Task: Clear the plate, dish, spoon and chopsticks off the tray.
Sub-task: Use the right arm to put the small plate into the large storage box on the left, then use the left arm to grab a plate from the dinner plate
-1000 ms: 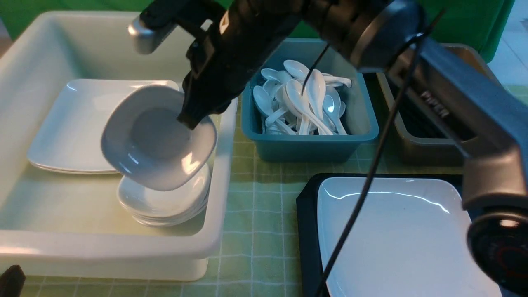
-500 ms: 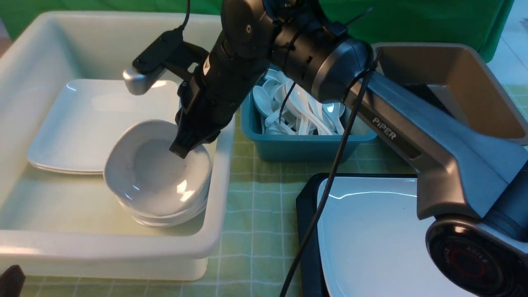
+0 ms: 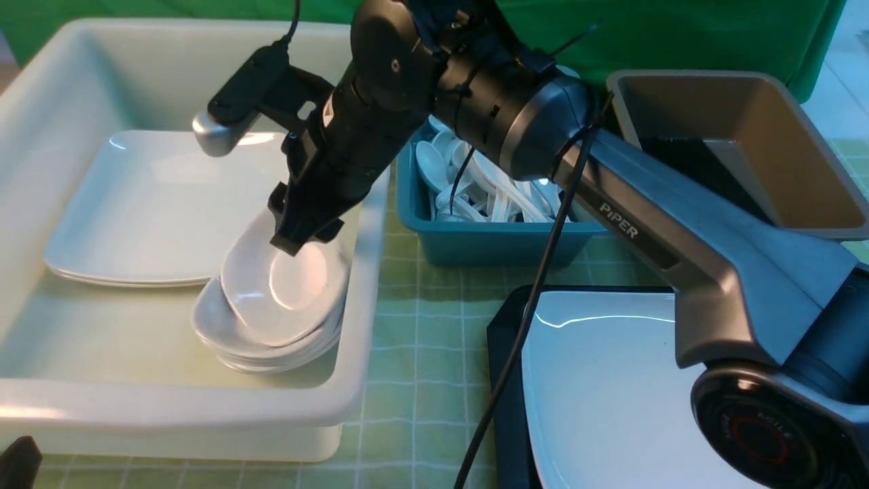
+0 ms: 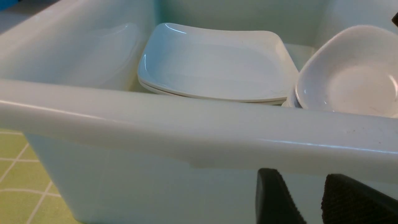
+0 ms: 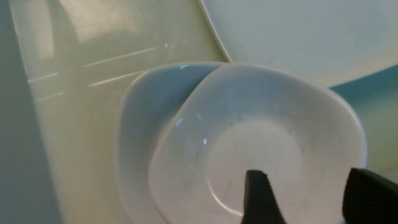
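Note:
The small white dish (image 3: 285, 292) lies askew on a stack of like dishes (image 3: 217, 326) inside the white bin (image 3: 204, 414). My right gripper (image 3: 305, 238) hangs open just above the dish's far rim. In the right wrist view its fingers (image 5: 304, 174) stand apart over the dish (image 5: 248, 130) and grip nothing. The large white plate (image 3: 611, 394) rests on the black tray (image 3: 506, 339) at the near right. My left gripper (image 4: 300, 174) is open and empty, low against the bin's outer front wall. The chopsticks are in the brown bin. Binned spoons show too.
Large white plates (image 3: 136, 204) are stacked in the bin's far left. A teal bin (image 3: 502, 238) holds several white spoons. A brown bin (image 3: 747, 136) stands at the back right. My right arm spans the table from the near right.
My right gripper came down with the dish onto the stack and opened. The dish left the fingers and now rests off-centre on the stack. The left arm stayed still.

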